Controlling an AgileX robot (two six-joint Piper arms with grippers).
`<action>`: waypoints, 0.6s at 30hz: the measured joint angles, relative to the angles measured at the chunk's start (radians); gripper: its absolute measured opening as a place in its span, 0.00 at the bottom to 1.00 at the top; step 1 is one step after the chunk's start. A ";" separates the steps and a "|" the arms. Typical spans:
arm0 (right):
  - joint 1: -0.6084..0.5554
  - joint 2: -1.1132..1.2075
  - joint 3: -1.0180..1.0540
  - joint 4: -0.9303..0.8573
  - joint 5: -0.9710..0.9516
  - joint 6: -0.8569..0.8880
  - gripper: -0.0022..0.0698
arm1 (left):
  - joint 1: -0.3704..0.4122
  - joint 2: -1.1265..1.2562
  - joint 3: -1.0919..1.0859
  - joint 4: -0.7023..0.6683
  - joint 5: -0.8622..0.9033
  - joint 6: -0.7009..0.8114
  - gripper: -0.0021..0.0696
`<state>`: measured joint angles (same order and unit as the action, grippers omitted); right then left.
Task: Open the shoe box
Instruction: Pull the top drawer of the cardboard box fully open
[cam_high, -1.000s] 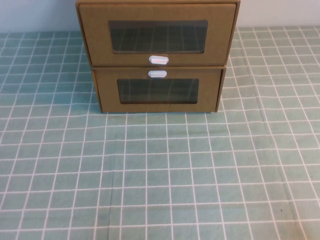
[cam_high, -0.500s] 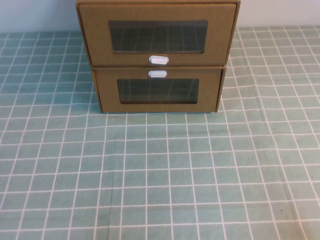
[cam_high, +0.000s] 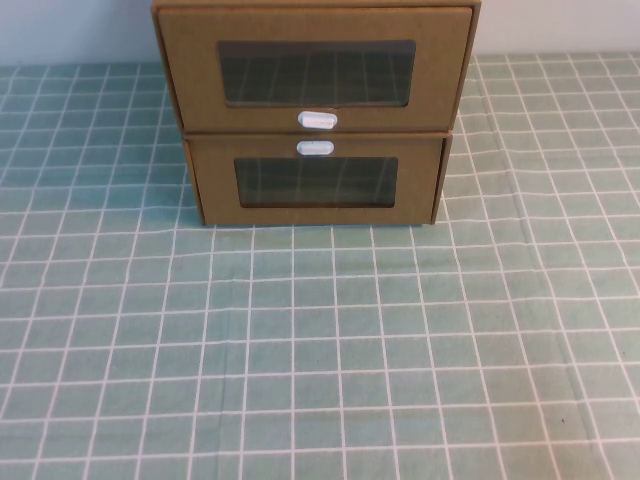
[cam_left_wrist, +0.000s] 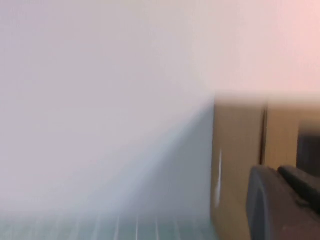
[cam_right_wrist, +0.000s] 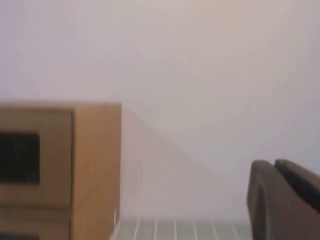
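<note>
Two brown cardboard shoe boxes stand stacked at the back middle of the table, each with a dark window. The upper box (cam_high: 315, 70) has a white handle (cam_high: 317, 120) at its lower edge. The lower box (cam_high: 315, 182) has a white handle (cam_high: 315, 148) at its upper edge. Both fronts are closed. Neither arm shows in the high view. In the left wrist view my left gripper (cam_left_wrist: 276, 172) is shut and holds nothing, with the box (cam_left_wrist: 237, 150) ahead of it. My right gripper (cam_right_wrist: 274, 167) is shut and holds nothing, well apart from the box (cam_right_wrist: 95, 160).
A green checked cloth (cam_high: 320, 350) covers the table in front of and on both sides of the boxes. A pale wall (cam_high: 70, 30) stands right behind the boxes.
</note>
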<state>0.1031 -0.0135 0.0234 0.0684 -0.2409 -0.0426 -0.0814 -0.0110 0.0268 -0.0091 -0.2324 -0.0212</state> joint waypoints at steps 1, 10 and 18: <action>0.000 0.000 0.000 0.000 -0.057 0.000 0.01 | 0.000 0.000 0.000 -0.002 -0.084 -0.005 0.02; 0.000 0.000 0.000 0.000 -0.399 0.000 0.01 | 0.000 -0.002 0.000 -0.010 -0.501 -0.015 0.02; 0.000 -0.002 -0.063 0.009 -0.553 0.217 0.01 | 0.000 -0.004 -0.120 -0.117 -0.586 -0.086 0.02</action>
<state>0.1031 -0.0153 -0.0393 0.0772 -0.7937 0.1740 -0.0814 -0.0148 -0.0927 -0.1264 -0.8181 -0.1076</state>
